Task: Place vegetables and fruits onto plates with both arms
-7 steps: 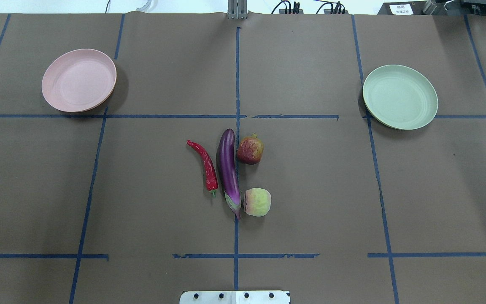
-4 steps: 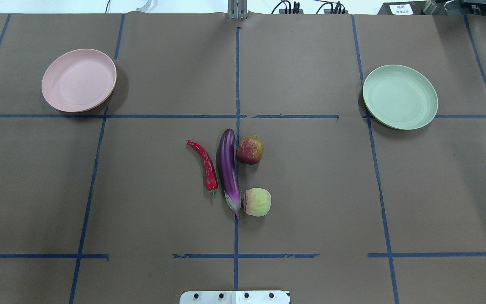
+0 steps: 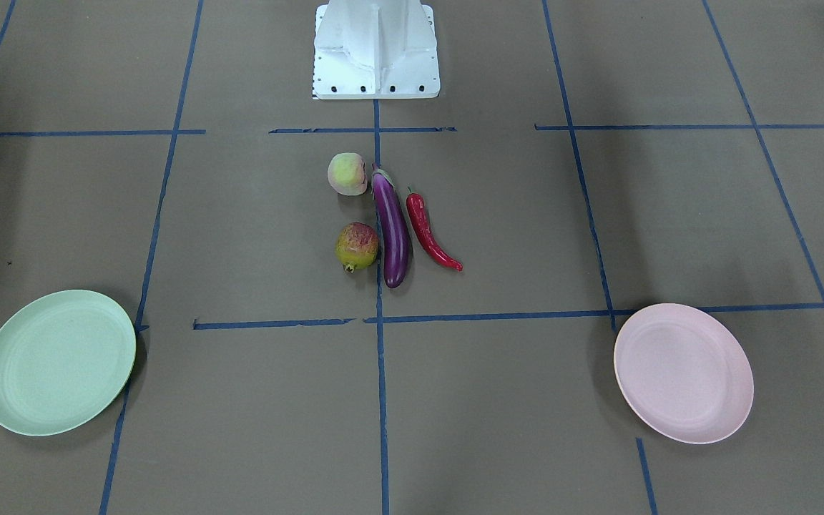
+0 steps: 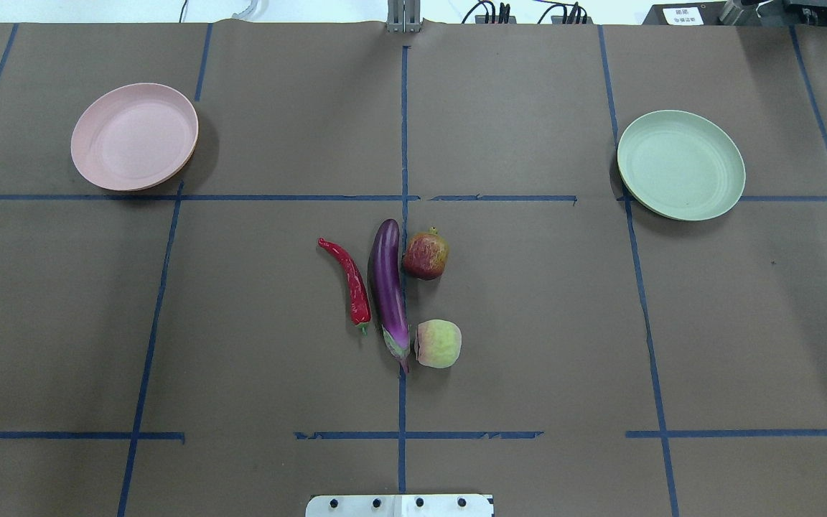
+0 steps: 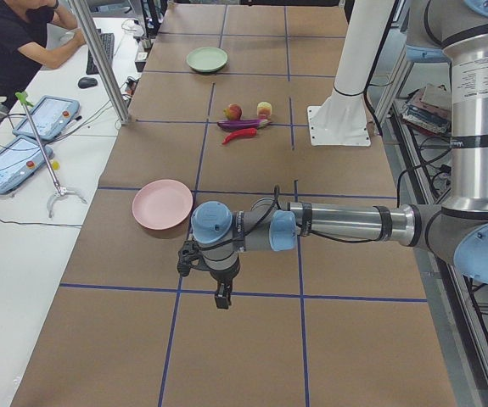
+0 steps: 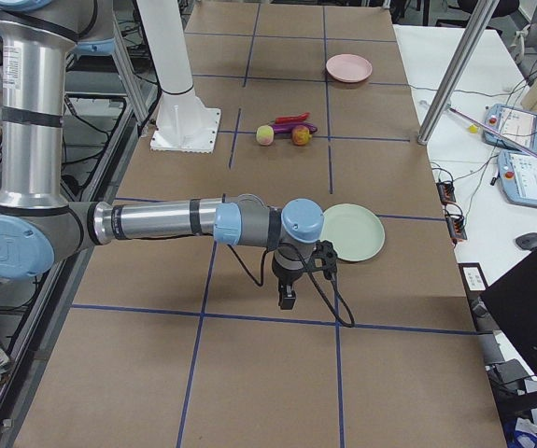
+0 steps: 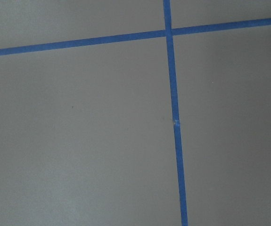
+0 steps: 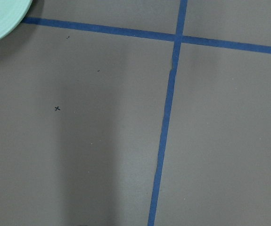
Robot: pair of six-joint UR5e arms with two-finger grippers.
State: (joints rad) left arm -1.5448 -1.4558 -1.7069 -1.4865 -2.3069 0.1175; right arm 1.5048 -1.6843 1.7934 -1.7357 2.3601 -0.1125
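The purple eggplant (image 4: 388, 291) lies at the table's middle, with the red chili pepper (image 4: 351, 281) on its left. The pomegranate (image 4: 426, 255) and the peach (image 4: 438, 344) are on its right. The pink plate (image 4: 133, 136) sits far left and the mint green plate (image 4: 680, 164) far right; both are empty. My left gripper (image 5: 222, 298) hangs high over bare table just beyond the pink plate (image 5: 162, 203). My right gripper (image 6: 288, 297) hangs beside the green plate (image 6: 354, 231). Both show only in the side views, so I cannot tell whether they are open.
The white robot base (image 3: 376, 50) stands at the table's near middle edge. Blue tape lines (image 4: 403, 143) grid the brown table cover. An operator (image 5: 14, 34) sits at a side desk with tablets (image 5: 10, 161). Metal poles (image 6: 455, 65) stand beside the table.
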